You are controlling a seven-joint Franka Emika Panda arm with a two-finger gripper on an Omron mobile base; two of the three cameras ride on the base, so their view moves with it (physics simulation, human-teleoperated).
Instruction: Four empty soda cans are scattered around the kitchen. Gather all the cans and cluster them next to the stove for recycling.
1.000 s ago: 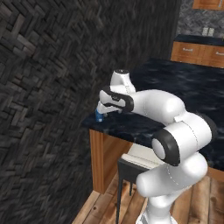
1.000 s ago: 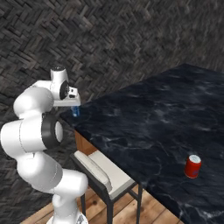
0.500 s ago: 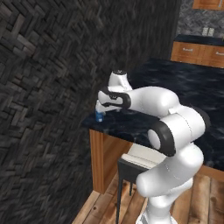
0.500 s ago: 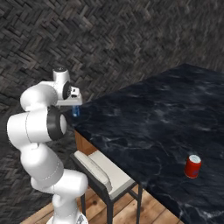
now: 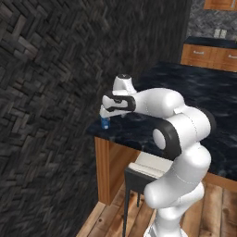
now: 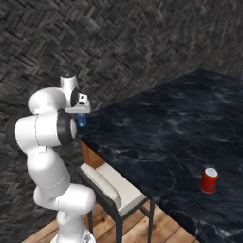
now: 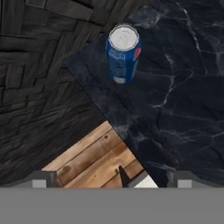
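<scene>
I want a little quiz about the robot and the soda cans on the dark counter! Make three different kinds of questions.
1. True or false: the tool is closed around the blue soda can.
2. Which can stands at the corner of the black marble counter, next to the dark wall? A) blue B) red C) green
3. Fill in: the red soda can stands near the counter's ____ edge in the right base view.

Key: 1. False, the tool is open above the can. 2. A. 3. Front.
</scene>
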